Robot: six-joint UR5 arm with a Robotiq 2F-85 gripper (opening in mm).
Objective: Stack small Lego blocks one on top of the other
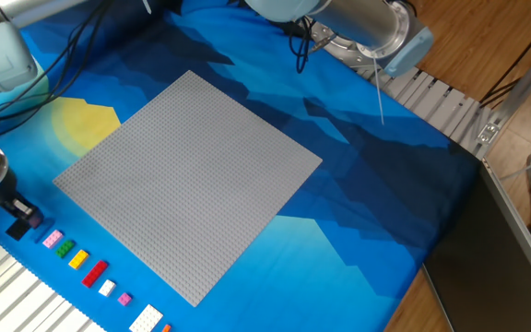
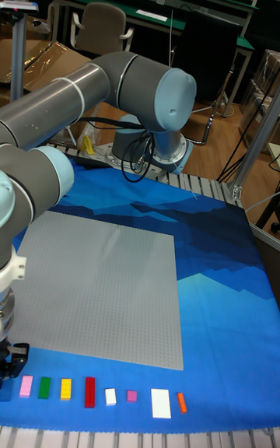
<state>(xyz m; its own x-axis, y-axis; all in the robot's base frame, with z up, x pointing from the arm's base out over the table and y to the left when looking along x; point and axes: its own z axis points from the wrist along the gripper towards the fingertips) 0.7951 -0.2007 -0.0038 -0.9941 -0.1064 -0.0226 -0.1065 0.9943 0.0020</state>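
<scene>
While hovering low, two-finger metal gripper (image 1: 21, 218) is sitting over flat black rectangular brick (image 1: 17, 226)
Jaw state is reading unclear; any misalignment is risking a tilted, slipping pick

Overhead oblique; front-low facing arm; shared baseplate (image 1: 187, 180).

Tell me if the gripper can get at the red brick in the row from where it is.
Probably yes. The gripper is low over the black block at the row's left end, and the red brick lies a few bricks along, uncovered from above. Only its close neighbours, the yellow brick and white brick, might crowd the fingers.
</scene>
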